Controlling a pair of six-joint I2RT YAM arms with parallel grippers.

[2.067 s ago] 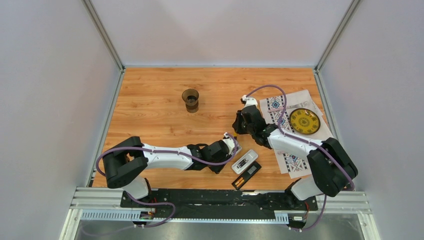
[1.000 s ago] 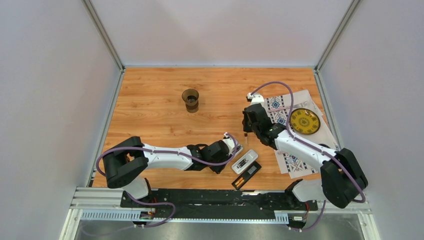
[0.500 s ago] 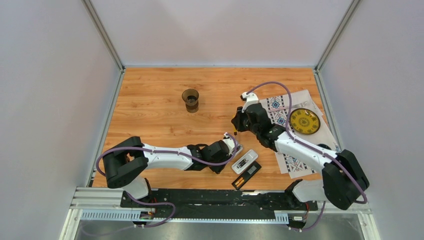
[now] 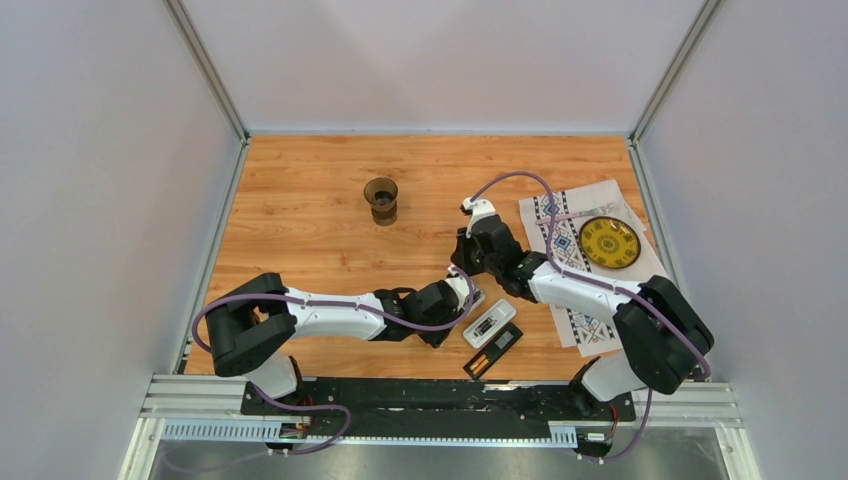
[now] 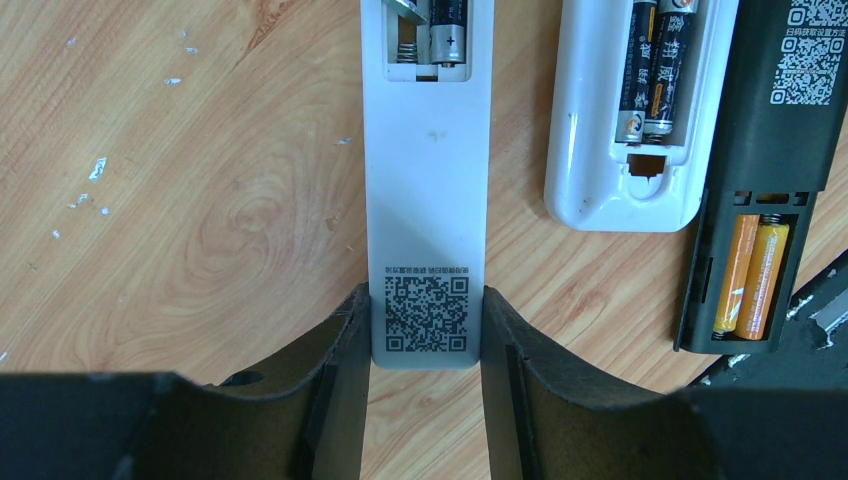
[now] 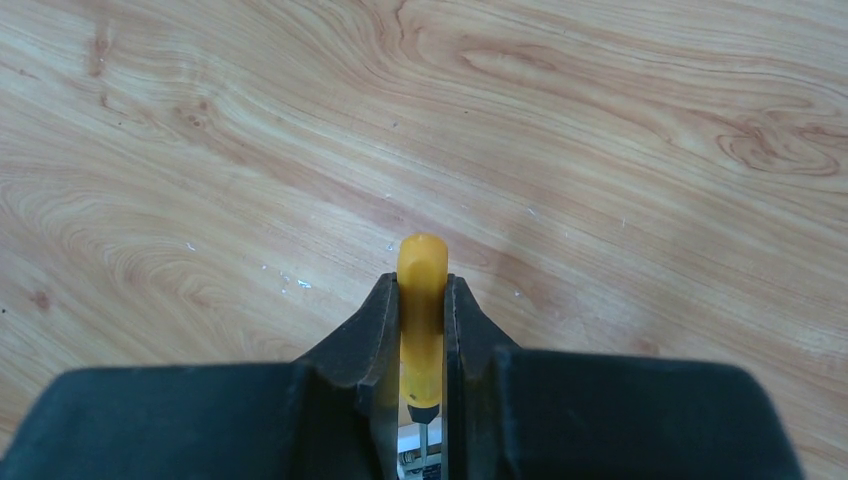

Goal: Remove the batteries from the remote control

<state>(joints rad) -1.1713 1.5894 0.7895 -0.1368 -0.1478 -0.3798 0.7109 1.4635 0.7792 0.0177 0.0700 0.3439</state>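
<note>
- Where grey walls (image 4: 440, 60) box in the wooden tabletop (image 4: 300, 200), a cup (image 4: 381, 197) stands far back, a yellow plate (image 4: 610, 242) off right.
- Right pincer (image 6: 421, 290) clamps the screwdriver (image 6: 421, 258); left pincer (image 5: 425, 305) grips the slim remote (image 5: 427, 200).
- Batteries (image 5: 668, 70) sit inside it, the wide remote (image 5: 600, 190) and black remote (image 5: 760, 140).

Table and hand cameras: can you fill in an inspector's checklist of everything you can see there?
Surface: wooden table, a few pale specks.
Job's things: all battery bays open; the slim white remote holds two batteries, one with its end tipped up; the wider white remote holds two dark batteries; the black remote holds two orange batteries.
Clutter: brown cup; yellow plate on a patterned mat.
Grippers: left gripper clamps the slim white remote; right gripper clamps a yellow-handled screwdriver.
Cables: purple cables run along both arms.
Surroundings: plain walls; metal rail in front.
</note>
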